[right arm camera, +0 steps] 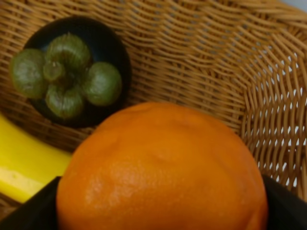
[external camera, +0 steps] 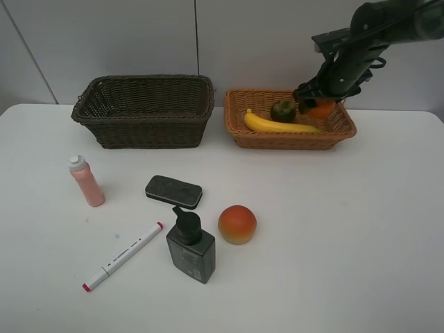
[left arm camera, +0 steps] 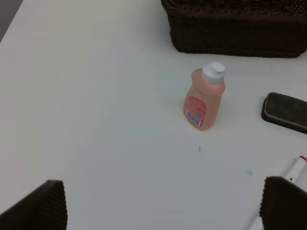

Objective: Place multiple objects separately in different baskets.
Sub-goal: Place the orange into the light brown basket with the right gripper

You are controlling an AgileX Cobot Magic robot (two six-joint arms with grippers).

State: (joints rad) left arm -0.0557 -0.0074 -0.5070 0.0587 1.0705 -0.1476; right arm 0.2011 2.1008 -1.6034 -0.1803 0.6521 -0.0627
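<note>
My right gripper (external camera: 318,103) is shut on the orange (external camera: 323,111), held low inside the right end of the orange-tan basket (external camera: 291,141). In the right wrist view the orange (right arm camera: 163,167) fills the gap between the dark fingers (right arm camera: 29,211). Beside it in that basket lie the mangosteen (external camera: 282,109) and the banana (external camera: 281,125). My left gripper (left arm camera: 165,203) is open above bare table, short of the pink bottle (left arm camera: 205,98). The dark brown basket (external camera: 146,132) stands at the back left.
On the table in front lie the pink bottle (external camera: 87,182), the dark eraser (external camera: 173,191), the marker (external camera: 123,255), the dark pump bottle (external camera: 190,248) and the peach (external camera: 237,224). A grey wall rises behind the baskets.
</note>
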